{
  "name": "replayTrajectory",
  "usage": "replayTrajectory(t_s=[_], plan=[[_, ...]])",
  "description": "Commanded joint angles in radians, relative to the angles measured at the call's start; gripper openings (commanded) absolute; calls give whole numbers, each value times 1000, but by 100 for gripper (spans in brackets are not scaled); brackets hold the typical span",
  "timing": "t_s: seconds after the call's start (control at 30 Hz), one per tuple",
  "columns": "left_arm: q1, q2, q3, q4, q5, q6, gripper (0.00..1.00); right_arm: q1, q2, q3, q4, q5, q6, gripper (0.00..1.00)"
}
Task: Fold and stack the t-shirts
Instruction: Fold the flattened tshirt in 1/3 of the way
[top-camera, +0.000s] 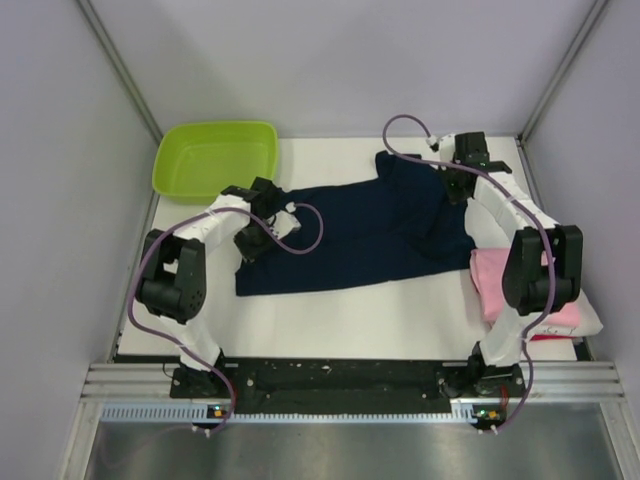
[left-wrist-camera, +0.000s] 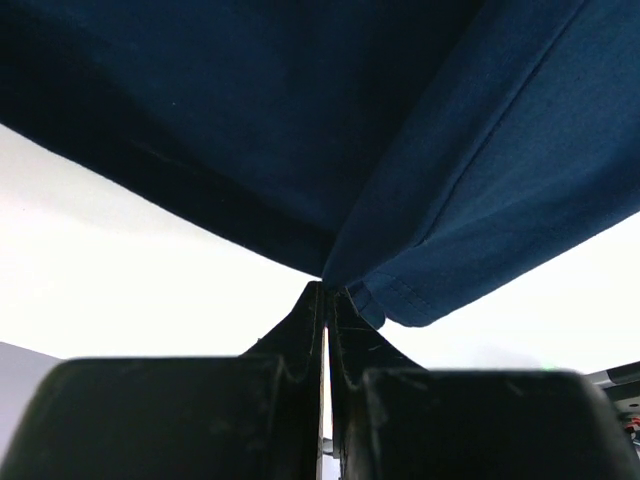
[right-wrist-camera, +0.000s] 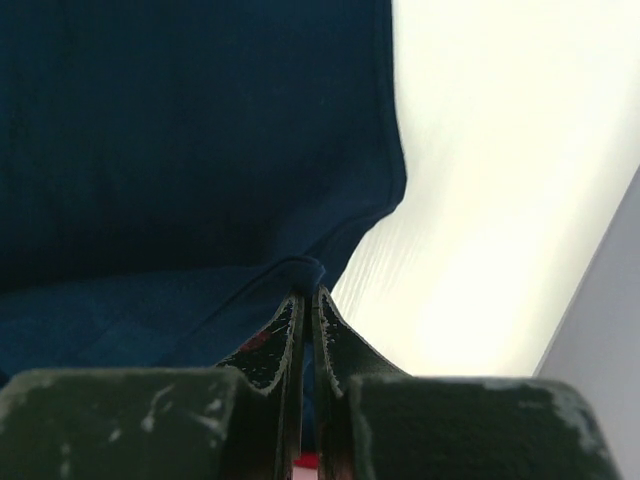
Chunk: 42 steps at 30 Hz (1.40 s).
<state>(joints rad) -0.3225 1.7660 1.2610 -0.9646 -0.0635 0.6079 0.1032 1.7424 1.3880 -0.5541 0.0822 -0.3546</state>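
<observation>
As left fingers (left-wrist-camera: 300, 335) and right fingers (right-wrist-camera: 283, 335) pinch opposite ends, navy t-shirt (top-camera: 350, 240) is held spread over desk (top-camera: 340, 320), evidently for folding.

We looked down on a white table (top-camera: 350, 325) closed in on three sides by plain pale grey walls (top-camera: 340, 60), with metal posts (top-camera: 120, 70) rising at the back corners. A ribbed aluminium rail (top-camera: 120, 385) ran along its near edge, and the light was soft and even.
</observation>
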Motion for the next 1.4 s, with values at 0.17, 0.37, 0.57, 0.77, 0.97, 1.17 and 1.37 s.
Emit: replayTrajectory(t_s=[0.17,0.37,0.57,0.77,0.97,1.17,1.37], plan=[[2,-2,25,36,-58,-30,11,7,143,157,111,-53,-78,2],[8,-16,41,89,-160,-36,41,7,313,379,146,35,47,55],[57,-178,94,135,-212,13,53,4,254,498,-99,228,287,63],[-29,-362,-104,38,154,180,37,4,-108,142,-104,70,601,63],[-79,-335,-334,127,105,231,48,6,-240,-194,-138,-13,750,57],[-84,-303,-399,257,41,222,55,7,-267,-389,-47,-13,859,58],[-84,-300,-471,405,-47,191,47,4,-232,-440,55,48,895,61]])
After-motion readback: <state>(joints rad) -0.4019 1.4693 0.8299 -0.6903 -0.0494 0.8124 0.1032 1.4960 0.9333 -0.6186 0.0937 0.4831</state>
